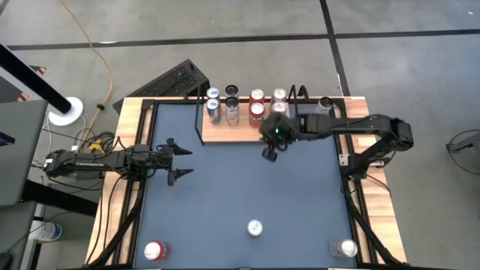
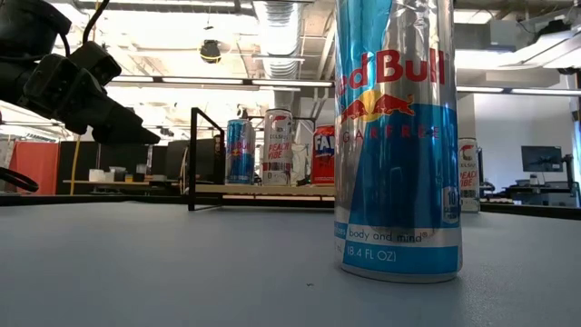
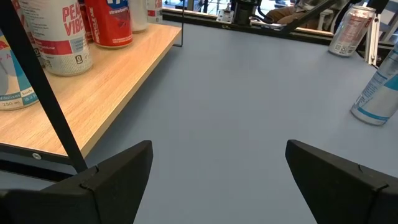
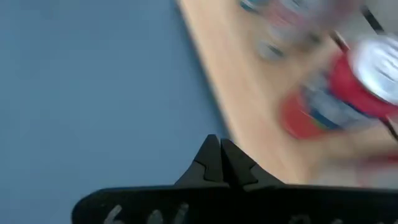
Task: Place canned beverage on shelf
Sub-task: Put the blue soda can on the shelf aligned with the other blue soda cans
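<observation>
The shelf [image 1: 225, 133], a light-wood board with black wire side frames, stands at the table's far edge and holds several upright cans [image 1: 232, 109]. Three more cans stand on the blue tabletop near its front edge: a blue-and-silver one [image 1: 255, 228] [image 2: 395, 136], a red one [image 1: 154, 250] and a silver one [image 1: 346, 247]. My right gripper [image 1: 270, 154] [image 4: 217, 155] hovers shut and empty above the table, just in front of the shelf's near edge [image 4: 249, 106]. My left gripper [image 1: 176, 161] [image 3: 217, 180] waits open at the table's left side, pointing toward the right.
One more can [image 1: 325, 103] stands right of the shelf at the far right corner. The middle of the blue tabletop [image 1: 247, 187] lies bare between the shelf and the front cans. Wooden borders and black rails [image 1: 142, 187] frame the table.
</observation>
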